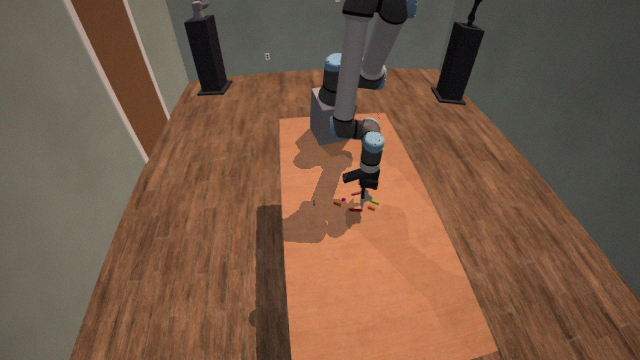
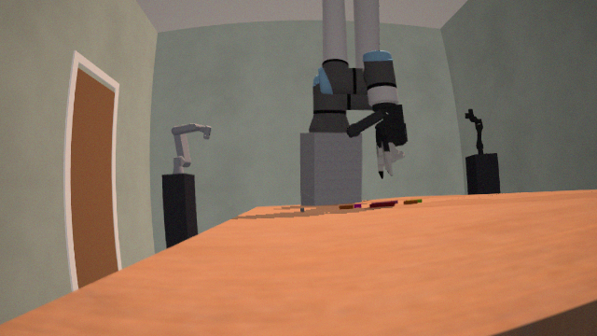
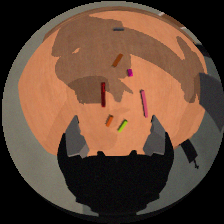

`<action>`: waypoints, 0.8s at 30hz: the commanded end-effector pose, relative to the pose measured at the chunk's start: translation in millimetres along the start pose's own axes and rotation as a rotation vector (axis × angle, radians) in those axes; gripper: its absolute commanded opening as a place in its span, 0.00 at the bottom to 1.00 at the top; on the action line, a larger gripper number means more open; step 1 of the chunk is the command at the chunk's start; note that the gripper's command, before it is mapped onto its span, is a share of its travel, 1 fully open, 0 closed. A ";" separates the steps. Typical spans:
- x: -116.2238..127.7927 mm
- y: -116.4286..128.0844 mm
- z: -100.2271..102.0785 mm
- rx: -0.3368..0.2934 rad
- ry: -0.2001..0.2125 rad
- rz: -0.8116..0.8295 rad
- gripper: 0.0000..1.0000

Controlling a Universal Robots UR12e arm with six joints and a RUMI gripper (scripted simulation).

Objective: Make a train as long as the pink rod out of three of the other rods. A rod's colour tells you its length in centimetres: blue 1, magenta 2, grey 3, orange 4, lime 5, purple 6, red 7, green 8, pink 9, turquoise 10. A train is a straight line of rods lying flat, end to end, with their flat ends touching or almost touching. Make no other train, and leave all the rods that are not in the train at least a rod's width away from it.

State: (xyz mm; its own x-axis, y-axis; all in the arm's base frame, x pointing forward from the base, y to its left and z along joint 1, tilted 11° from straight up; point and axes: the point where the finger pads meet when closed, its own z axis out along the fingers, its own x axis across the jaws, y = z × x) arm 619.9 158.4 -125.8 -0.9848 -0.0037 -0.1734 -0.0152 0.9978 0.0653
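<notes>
My gripper point(image 1: 366, 200) hangs open and empty above a small group of rods on the orange mat; it also shows in the exterior view point(image 2: 384, 173) and in the wrist view point(image 3: 115, 132). In the wrist view the pink rod point(image 3: 143, 102) lies ahead on the right and a red rod point(image 3: 103, 93) ahead on the left. A short orange rod point(image 3: 109, 120) and a lime rod point(image 3: 122, 125) lie close together just in front of the fingers. Farther off lie another orange rod point(image 3: 117, 60) and a magenta rod point(image 3: 130, 72). A small dark rod point(image 3: 118, 29) lies alone at the far edge.
The arm's grey base block point(image 1: 325, 120) stands at the far end of the mat. Two black pedestals point(image 1: 207, 52) point(image 1: 457, 62) stand on the wooden floor by the back wall. The arm's shadow covers part of the mat by the rods.
</notes>
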 end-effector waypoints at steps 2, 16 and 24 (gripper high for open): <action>-6.2 -24.3 0.2 0.001 0.000 0.191 1.00; -15.1 -73.6 0.6 0.001 0.000 0.579 1.00; -18.9 -101.6 0.4 0.001 0.000 0.802 1.00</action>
State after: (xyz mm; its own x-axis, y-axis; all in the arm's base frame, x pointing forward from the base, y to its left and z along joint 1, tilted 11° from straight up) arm 637.1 74.1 -129.4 -0.7858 0.6111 -0.0951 0.5941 0.7886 0.1586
